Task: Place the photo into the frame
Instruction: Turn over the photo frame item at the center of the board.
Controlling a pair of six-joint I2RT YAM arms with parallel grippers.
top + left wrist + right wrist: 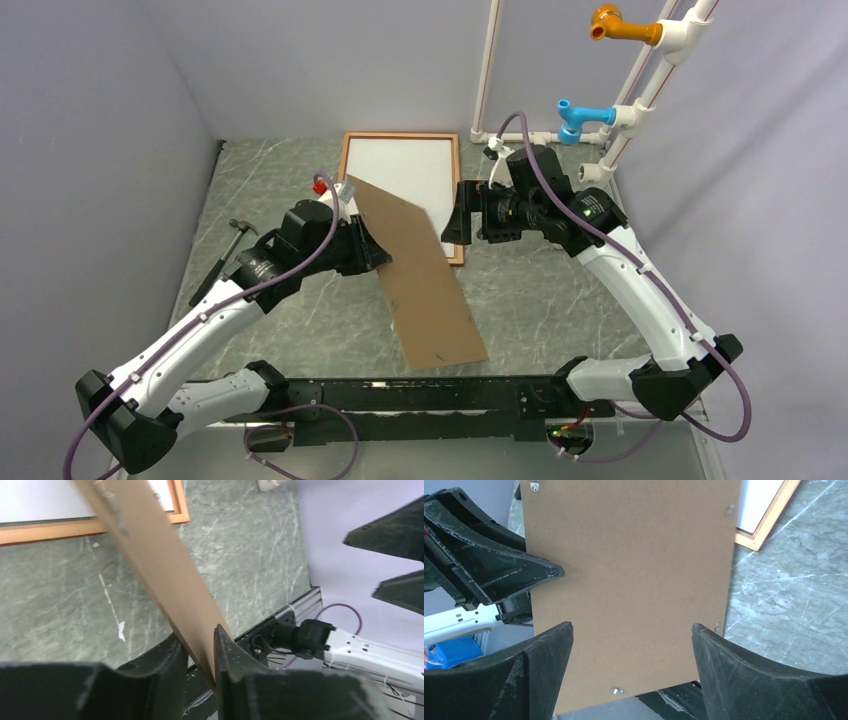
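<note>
The frame (345, 165) of reddish-brown wood lies flat at the back of the table, also seen in the left wrist view (50, 530) and the right wrist view (769, 527). A white sheet (400, 170) fills it, matching the photo's plain back (30, 500); no picture side shows. A brown backing board (420, 280) stands tilted over the frame's near side and reaches toward the arm bases. My left gripper (375, 250) is shut on the board's left edge (197, 640). My right gripper (455, 215) is open, its fingers spread wide beside the board's face (631, 627), holding nothing.
A hammer (225, 250) lies on the table's left side. White pipes with a blue fitting (580, 115) and an orange fitting (615, 25) rise at the back right. The black rail (420, 395) runs along the near edge. Grey walls close in both sides.
</note>
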